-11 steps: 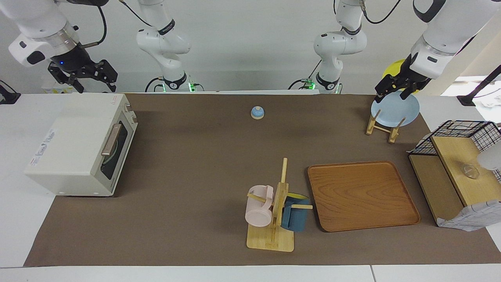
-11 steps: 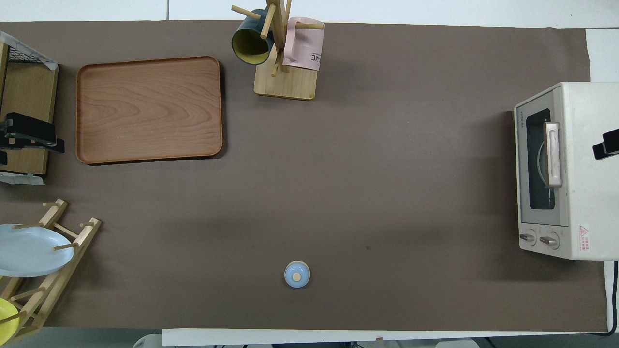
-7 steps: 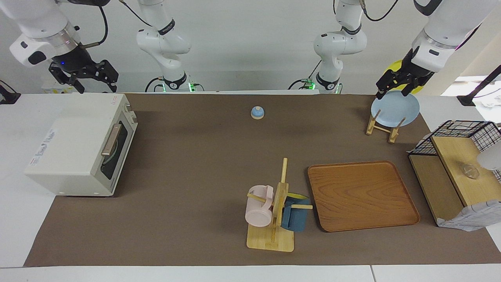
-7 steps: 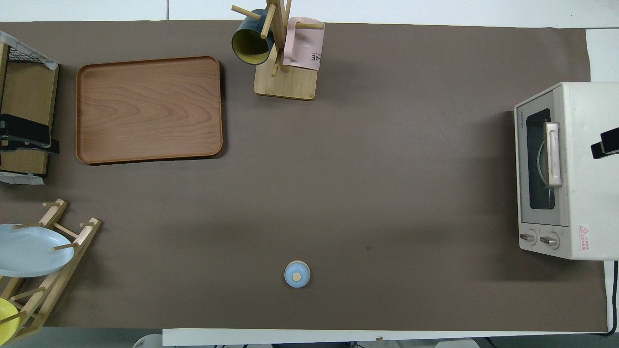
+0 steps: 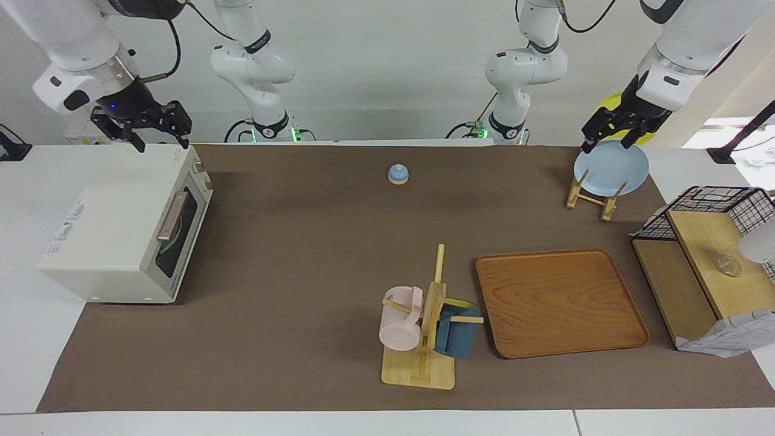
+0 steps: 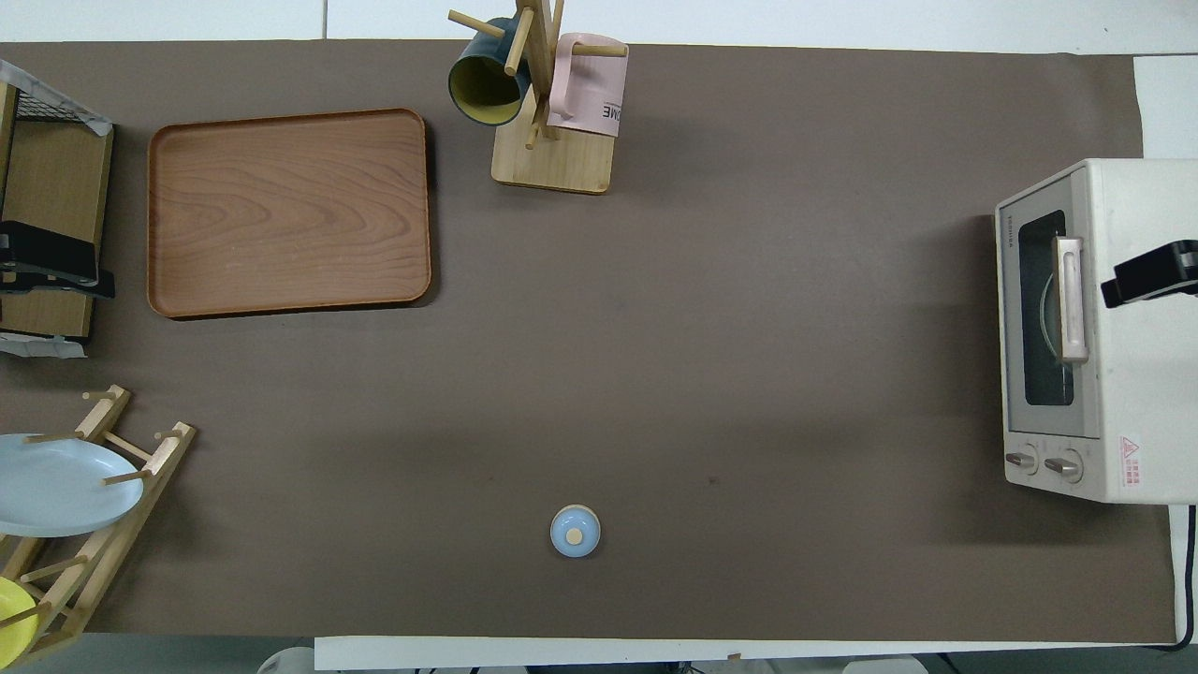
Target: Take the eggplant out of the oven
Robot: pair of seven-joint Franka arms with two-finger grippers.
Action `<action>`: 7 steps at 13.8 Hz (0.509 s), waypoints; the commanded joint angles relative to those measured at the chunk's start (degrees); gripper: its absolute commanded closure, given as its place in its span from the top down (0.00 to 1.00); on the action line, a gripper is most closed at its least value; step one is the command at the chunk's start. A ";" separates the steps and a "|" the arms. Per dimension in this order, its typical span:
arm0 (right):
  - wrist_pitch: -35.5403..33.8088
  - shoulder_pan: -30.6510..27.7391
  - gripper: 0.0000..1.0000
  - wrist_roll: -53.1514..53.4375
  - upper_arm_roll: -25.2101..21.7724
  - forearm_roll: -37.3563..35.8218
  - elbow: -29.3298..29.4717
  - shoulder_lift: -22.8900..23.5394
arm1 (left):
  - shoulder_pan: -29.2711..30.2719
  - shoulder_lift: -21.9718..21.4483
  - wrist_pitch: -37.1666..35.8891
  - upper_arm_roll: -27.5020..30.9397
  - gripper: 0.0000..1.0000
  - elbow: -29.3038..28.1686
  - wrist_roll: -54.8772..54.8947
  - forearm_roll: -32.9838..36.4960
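Observation:
The cream-white oven [image 5: 115, 230] stands at the right arm's end of the table, its dark glass door shut and the tan handle [image 5: 172, 215] across it. It also shows in the overhead view [image 6: 1123, 374]. The eggplant is hidden; only a pale curved rim shows through the glass. My right gripper [image 5: 162, 138] is open and empty, up in the air over the oven's top, and it also shows in the overhead view [image 6: 1146, 274]. My left gripper [image 5: 607, 144] is open and empty, waiting over the plate rack.
A wooden plate rack with a blue plate [image 5: 610, 171] and a black wire basket rack [image 5: 708, 260] are at the left arm's end. A wooden tray [image 5: 560, 301], a mug tree [image 5: 424, 327] with two mugs and a small blue bell [image 5: 398, 174] are mid-table.
My right gripper has moved over the oven's top toward its door side. My left gripper rose slightly, then stayed still. The oven door has stayed shut.

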 commanded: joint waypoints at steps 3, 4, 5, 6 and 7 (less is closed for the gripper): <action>13.34 -0.45 0.00 -1.57 0.11 -8.50 -12.19 1.54 | 0.03 -0.75 -0.53 0.35 1.00 -0.26 -0.16 -0.63; 14.48 -0.80 0.00 -1.48 0.11 -9.72 -12.37 3.55 | 0.03 -0.75 -0.45 0.35 1.00 -0.26 -0.16 -0.63; 15.71 -1.06 0.00 -1.56 0.11 -10.61 -12.54 4.79 | 0.03 -0.92 -0.36 0.35 1.00 -0.26 -0.16 -0.63; 15.81 -1.06 0.00 -2.17 0.11 -12.36 -12.54 5.76 | 0.11 -0.92 -0.44 0.43 1.00 -0.26 -0.16 -0.63; 15.72 -0.98 0.00 -4.27 0.11 -13.68 -12.63 6.12 | 0.11 -1.01 -0.62 0.43 1.00 -0.43 -0.16 -0.63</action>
